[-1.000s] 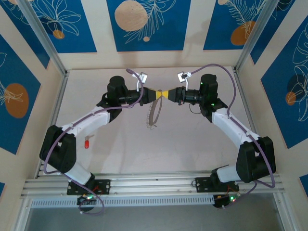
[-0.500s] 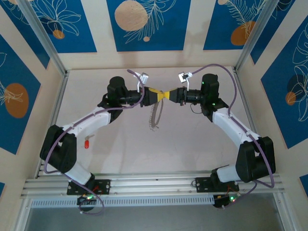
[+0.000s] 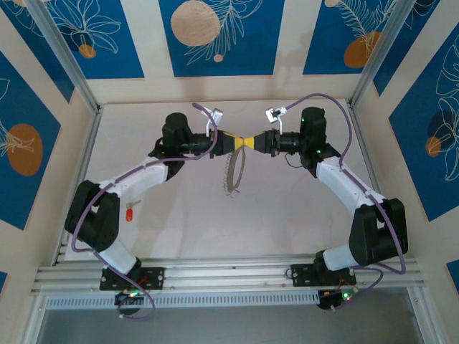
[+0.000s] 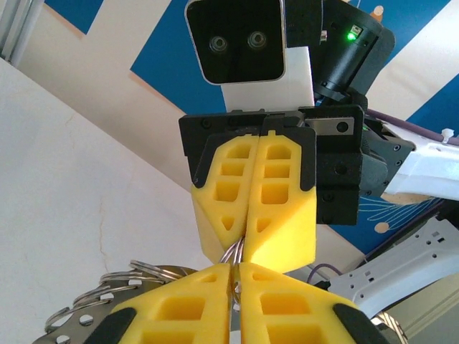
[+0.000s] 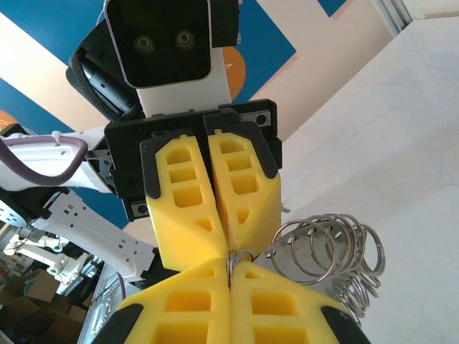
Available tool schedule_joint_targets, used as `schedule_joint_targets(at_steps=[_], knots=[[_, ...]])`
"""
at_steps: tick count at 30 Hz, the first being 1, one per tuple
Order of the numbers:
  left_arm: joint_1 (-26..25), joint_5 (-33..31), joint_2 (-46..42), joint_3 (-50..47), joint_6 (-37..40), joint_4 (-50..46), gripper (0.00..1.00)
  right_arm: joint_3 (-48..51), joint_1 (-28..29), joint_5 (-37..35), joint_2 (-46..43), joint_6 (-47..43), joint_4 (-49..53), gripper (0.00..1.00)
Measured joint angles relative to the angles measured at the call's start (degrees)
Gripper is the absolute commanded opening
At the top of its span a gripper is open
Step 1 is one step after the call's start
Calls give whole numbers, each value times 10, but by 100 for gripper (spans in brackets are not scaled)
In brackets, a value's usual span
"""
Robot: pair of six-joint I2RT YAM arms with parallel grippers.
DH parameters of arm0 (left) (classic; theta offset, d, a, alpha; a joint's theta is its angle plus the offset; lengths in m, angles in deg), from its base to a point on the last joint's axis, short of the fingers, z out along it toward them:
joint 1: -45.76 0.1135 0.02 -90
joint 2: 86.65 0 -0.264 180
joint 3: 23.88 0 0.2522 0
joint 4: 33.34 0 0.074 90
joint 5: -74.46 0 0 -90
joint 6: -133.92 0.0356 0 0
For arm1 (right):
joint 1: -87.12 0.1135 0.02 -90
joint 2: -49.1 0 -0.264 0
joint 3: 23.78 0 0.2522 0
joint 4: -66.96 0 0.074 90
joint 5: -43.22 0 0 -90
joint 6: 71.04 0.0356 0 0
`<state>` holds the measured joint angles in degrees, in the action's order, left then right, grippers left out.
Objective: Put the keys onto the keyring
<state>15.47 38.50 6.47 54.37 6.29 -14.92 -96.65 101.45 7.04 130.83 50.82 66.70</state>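
Above the far middle of the table my left gripper (image 3: 240, 142) and right gripper (image 3: 252, 142) meet tip to tip. The keyring (image 3: 233, 172), a thin grey hoop, hangs below them. In the left wrist view my left gripper (image 4: 235, 266) is shut on a small wire loop (image 4: 240, 251) at the hoop's top, and the right gripper (image 4: 246, 247) pinches the same loop from the other side. Several split rings (image 5: 323, 244) hang on the hoop beside my shut right gripper (image 5: 231, 264). One of the keys (image 3: 130, 213), small and red, lies on the table at the left.
Patterned blue and beige walls close the table at the back and sides. An aluminium rail (image 3: 229, 276) with both arm bases runs along the near edge. The red key lies just beside the left arm's forearm (image 3: 136, 179).
The hoop has swung slightly to the right under the grippers and the left arm's elbow has shifted a little. Both grippers stay tip to tip in the same spot.
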Motion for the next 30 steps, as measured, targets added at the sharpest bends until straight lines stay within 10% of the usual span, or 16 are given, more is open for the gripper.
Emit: schedule_joint_targets(at_steps=[30], knots=[[-3,-79,-8,-24,-13,38,0,-7,2,-48,10,32,-10,19]])
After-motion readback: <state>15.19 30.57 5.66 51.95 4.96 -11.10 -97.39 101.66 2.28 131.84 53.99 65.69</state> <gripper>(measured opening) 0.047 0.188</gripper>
